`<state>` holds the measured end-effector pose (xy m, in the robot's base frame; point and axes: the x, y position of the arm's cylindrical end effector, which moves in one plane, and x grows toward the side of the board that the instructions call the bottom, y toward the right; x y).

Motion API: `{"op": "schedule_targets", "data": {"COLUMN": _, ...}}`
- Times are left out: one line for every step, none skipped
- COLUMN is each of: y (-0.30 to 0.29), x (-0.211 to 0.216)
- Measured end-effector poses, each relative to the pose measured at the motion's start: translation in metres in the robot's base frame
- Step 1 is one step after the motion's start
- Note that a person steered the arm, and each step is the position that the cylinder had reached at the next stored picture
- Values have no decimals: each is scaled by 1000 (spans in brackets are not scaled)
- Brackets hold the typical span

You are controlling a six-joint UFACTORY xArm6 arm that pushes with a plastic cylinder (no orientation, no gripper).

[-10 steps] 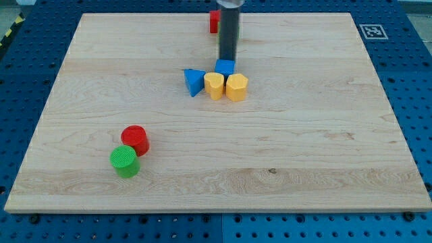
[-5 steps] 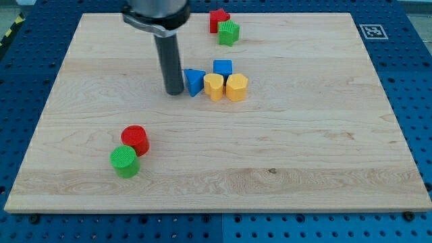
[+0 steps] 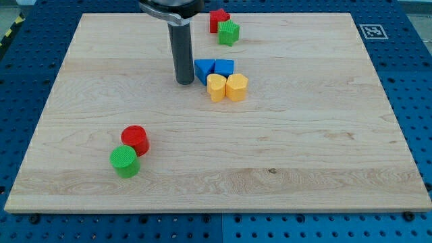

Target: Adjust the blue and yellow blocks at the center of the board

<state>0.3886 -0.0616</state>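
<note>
Pale matt wood-grain board [image 3: 304, 135], smooth plastic-looking blocks, ribbed green cylinder [image 3: 125, 161].

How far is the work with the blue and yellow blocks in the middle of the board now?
Mostly done: the blue triangle and blue cube sit side by side, with the two yellow blocks just below them, forming one tight cluster. In hand: my tip stands immediately at the view's left of the blue triangle. Left: perhaps small squaring nudges only.
</note>
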Motion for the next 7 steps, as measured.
{"op": "schedule_targets", "data": {"y": 24, "x": 0}}
{"op": "schedule_targets", "data": {"y": 30, "x": 0}}
{"op": "schedule_targets", "data": {"y": 0, "x": 0}}
{"op": "schedule_targets", "data": {"y": -35, "x": -8}}
{"op": "schedule_targets", "data": {"y": -37, "x": -36}}
{"op": "schedule_targets", "data": {"y": -29, "x": -57}}
{"op": "schedule_targets", "data": {"y": -9, "x": -57}}
